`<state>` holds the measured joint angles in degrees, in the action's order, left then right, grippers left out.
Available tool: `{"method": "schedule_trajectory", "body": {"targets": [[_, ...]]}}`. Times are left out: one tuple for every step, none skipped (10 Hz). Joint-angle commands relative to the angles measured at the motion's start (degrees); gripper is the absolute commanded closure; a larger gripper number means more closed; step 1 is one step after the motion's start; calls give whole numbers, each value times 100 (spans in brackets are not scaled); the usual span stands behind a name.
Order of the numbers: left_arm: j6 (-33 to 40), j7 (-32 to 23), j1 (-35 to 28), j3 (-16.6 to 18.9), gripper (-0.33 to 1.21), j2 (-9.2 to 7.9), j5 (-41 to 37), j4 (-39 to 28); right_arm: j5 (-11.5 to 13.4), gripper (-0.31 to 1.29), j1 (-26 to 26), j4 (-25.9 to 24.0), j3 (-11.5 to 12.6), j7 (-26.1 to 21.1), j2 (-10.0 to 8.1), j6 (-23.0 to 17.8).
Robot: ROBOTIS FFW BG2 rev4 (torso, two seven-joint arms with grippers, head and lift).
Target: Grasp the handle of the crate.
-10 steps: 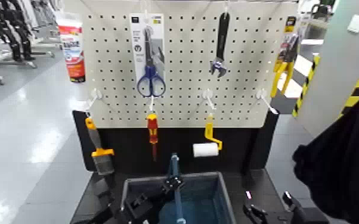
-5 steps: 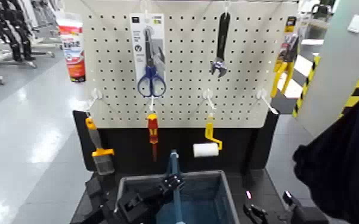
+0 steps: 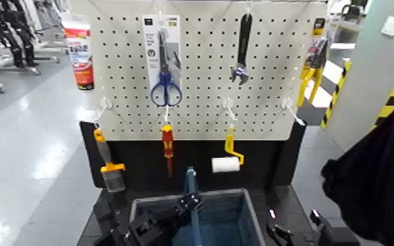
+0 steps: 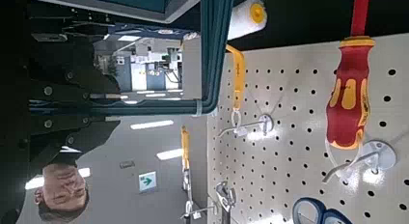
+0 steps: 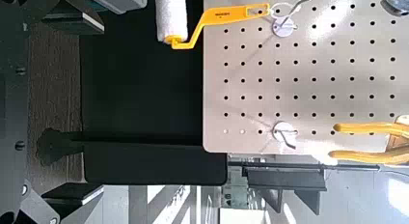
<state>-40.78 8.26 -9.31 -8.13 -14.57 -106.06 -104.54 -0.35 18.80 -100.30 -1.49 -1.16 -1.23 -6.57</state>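
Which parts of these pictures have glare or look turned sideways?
Head view: bright glare on the floor at left. Left wrist view: scene turned upside down, the screwdriver and paint roller lie rotated. Right wrist view: also rotated, the pegboard partly in glare.

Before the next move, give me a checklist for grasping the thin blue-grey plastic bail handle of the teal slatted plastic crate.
1. Handle upright over the crate: ok.
2. Left gripper at the handle: ok.
3. Grasp secured: cannot tell.
4. Right gripper parked low, right of the crate: ok.
5. Yellow-handled paint roller and red screwdriver hang apart from the handle: ok.
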Motion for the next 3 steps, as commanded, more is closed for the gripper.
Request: {"method": "schedule_trajectory", "body": {"targets": [[-9, 18, 8, -40, 118, 16, -47, 30, 44, 15, 1, 11, 0, -15, 0, -20], [-18, 26, 17, -49, 118, 16, -56, 39, 70, 14, -8, 2, 0, -15, 0, -11], [-18, 35, 25, -58, 118, 25, -64, 57, 79, 14, -8, 2, 9, -15, 9, -11]]}}
